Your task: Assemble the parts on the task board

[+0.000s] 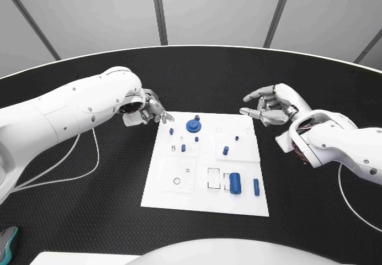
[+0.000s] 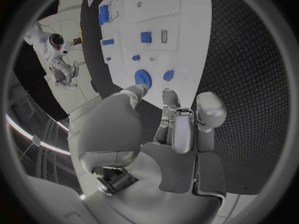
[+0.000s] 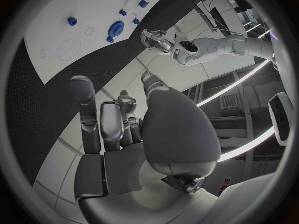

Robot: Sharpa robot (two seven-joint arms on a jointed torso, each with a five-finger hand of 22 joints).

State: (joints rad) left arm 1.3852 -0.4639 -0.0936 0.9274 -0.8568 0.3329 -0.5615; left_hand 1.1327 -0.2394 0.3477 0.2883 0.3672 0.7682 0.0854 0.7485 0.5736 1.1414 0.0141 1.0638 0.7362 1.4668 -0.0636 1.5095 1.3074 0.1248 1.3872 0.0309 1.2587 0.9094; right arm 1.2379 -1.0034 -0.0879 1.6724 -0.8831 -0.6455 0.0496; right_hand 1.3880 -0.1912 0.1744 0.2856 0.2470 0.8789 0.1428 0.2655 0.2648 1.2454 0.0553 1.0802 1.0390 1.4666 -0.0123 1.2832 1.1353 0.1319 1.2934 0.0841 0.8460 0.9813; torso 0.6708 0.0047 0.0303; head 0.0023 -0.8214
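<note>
Two hands poised off the board's far corners, holding nothing — left hand [image 1: 148, 112] just beside the far-left corner with fingers loosely curled and apart, right hand [image 1: 273, 105] near the far-right corner, fingers spread and bent, likely readied to reach in. White board [image 1: 163, 190] flat mid-table, bare black table [image 1: 79, 215] on every side, so free room to approach from any edge. Blue parts scattered across it — gear [image 1: 194, 126] at the far edge, close to the left hand, cylinder [image 1: 235, 181] and bar [image 1: 256, 187] at the near-right.
</note>
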